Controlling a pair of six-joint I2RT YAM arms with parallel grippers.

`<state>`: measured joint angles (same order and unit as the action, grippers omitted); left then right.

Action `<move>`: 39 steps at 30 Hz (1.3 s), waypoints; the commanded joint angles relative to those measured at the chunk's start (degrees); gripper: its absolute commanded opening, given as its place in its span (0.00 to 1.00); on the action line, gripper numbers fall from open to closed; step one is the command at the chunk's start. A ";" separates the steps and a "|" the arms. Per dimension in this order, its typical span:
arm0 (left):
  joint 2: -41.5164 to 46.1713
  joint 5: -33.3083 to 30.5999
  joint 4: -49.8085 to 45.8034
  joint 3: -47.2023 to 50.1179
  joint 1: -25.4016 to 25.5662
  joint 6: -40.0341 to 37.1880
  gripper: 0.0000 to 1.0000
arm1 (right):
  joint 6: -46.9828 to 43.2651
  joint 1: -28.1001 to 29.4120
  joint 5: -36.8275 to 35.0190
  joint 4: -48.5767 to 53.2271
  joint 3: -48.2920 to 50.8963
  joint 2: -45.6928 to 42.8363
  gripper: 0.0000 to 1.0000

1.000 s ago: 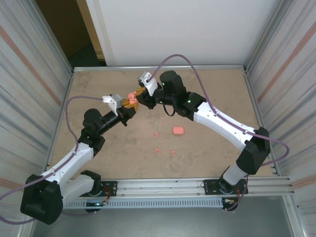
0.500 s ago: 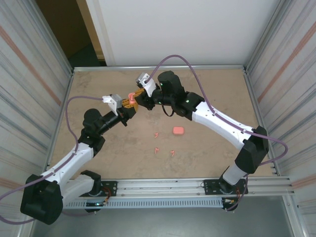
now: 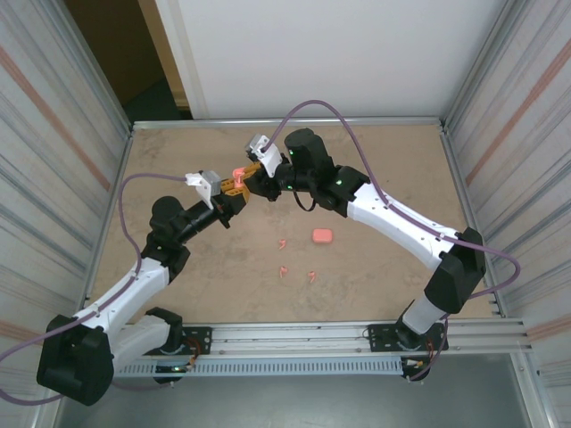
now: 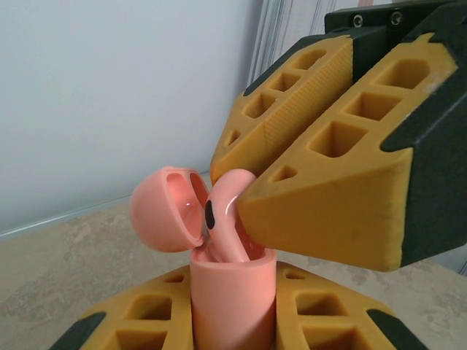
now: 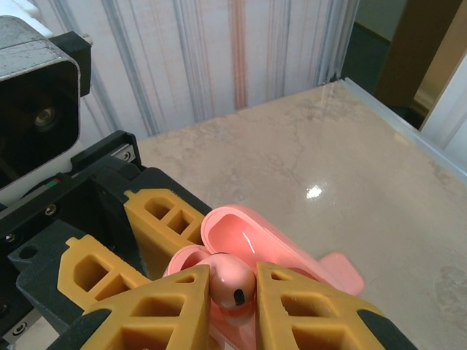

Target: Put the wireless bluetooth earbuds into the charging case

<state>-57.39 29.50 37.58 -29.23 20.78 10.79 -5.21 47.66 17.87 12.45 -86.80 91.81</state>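
Beige desk [image 3: 384, 169] is carrying three loose earbuds [image 3: 283, 270] nearest the bases, a closed case [image 3: 322, 235] lying just beyond. Farther back, left pincer [image 3: 234, 185] is clamping an open case [image 4: 233, 306] upright; right pincer [image 5: 233, 283] is pinching one earbud [image 4: 222, 204], its lower end sitting in that case's mouth.

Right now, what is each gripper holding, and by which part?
Left gripper clamps the open charging case by its lower body; right gripper pinches an earbud by its rounded head.
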 commanded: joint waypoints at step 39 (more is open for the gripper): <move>2.71 -1.67 0.67 0.14 0.17 -0.37 0.00 | 4.45 -3.78 -0.69 -3.07 4.12 -9.52 0.60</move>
<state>-56.27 28.84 37.58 -29.23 20.78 10.76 -3.03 44.58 17.91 11.16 -84.60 85.19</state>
